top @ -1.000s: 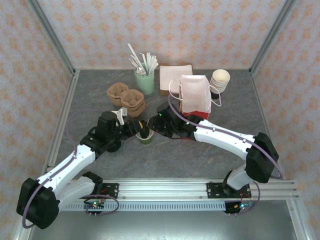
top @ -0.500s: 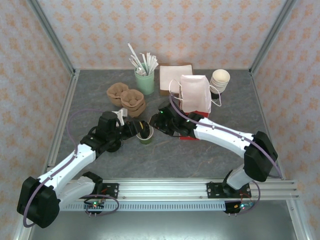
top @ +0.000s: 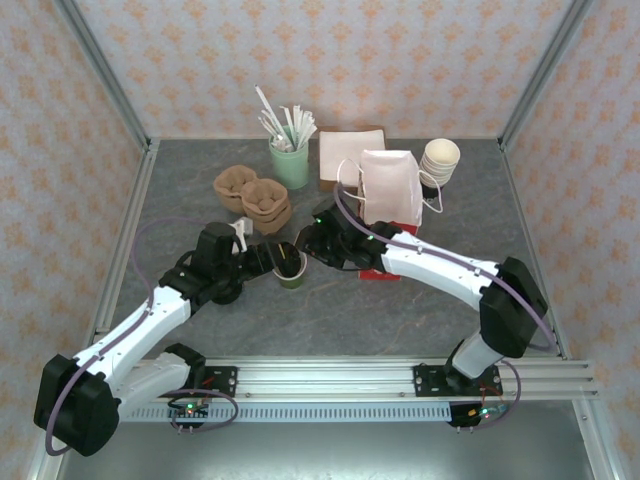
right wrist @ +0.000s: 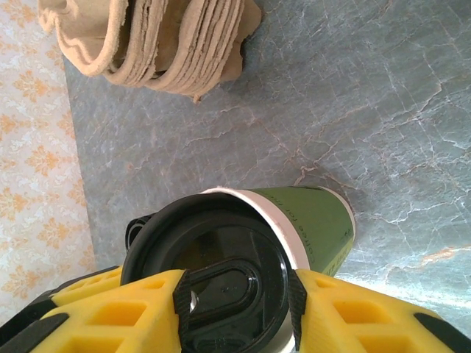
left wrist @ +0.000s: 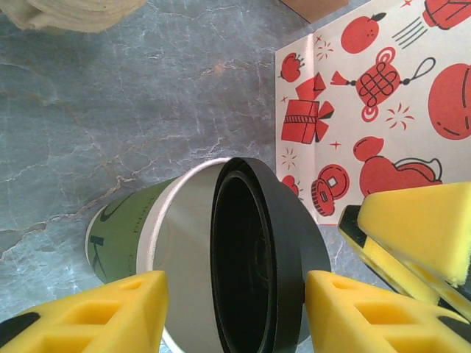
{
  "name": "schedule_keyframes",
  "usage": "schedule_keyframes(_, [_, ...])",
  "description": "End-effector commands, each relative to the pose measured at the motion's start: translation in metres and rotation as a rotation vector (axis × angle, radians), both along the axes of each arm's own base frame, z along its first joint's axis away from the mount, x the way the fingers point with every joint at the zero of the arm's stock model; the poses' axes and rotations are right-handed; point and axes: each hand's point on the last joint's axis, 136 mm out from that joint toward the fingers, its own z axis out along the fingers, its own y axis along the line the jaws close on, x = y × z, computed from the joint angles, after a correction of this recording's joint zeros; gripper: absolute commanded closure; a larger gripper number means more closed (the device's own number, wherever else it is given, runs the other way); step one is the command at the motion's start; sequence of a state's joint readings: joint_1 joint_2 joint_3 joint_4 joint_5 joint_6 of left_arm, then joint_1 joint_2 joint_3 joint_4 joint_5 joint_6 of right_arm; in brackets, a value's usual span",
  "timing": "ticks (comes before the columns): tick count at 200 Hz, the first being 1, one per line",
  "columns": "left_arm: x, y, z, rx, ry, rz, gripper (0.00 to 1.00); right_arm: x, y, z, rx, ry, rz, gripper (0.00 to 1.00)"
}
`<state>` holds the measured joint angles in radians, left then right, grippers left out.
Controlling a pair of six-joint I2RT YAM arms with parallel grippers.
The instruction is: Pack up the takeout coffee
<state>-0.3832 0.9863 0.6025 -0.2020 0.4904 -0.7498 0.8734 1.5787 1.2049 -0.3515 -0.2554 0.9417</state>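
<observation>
1 takeout coffee (top: pixel 291 268): upright on table (top: pixel 200 200), near red-and-white paper bag (top: pixel 390 185).
Right gripper (right wrist: pixel 235 298): part open, close to black lid (right wrist: pixel 213 287).
Left gripper (left wrist: pixel 235 309): parted, flanking takeout coffee.
Advice: lift level; lid-only grip may pop.

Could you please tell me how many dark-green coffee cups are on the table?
1: the dark-green cup stands front-left of the red-and-white bag; the bag could hide others.
</observation>
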Motion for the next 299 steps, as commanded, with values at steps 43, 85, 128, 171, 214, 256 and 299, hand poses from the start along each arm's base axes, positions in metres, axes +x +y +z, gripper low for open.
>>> schedule_keyframes(43, [0.001,0.013,-0.004,0.041,0.016,0.032,0.47,0.006,0.002,0.001,-0.007,-0.002,0.004,0.57])
schedule_keyframes(85, [0.004,0.008,-0.004,0.008,0.014,0.023,0.48,0.007,0.003,-0.002,-0.002,0.008,0.001,0.57])
schedule_keyframes(128, [0.004,0.007,-0.008,0.01,0.018,0.017,0.47,0.007,0.0,-0.003,-0.009,0.007,-0.003,0.57])
schedule_keyframes(171, [0.002,0.008,-0.009,0.033,0.034,0.004,0.43,0.007,-0.006,-0.004,-0.033,0.002,-0.006,0.56])
schedule_keyframes(214, [0.002,0.005,-0.007,0.013,0.038,-0.003,0.42,0.007,-0.011,0.0,-0.041,-0.005,-0.004,0.51])
schedule_keyframes(256, [0.005,0.002,-0.007,-0.002,0.041,-0.004,0.48,0.007,-0.022,0.001,-0.045,-0.006,-0.015,0.51])
schedule_keyframes(299, [0.006,-0.008,-0.006,-0.011,0.042,-0.019,0.49,0.002,-0.021,0.005,0.003,-0.016,0.025,0.5])
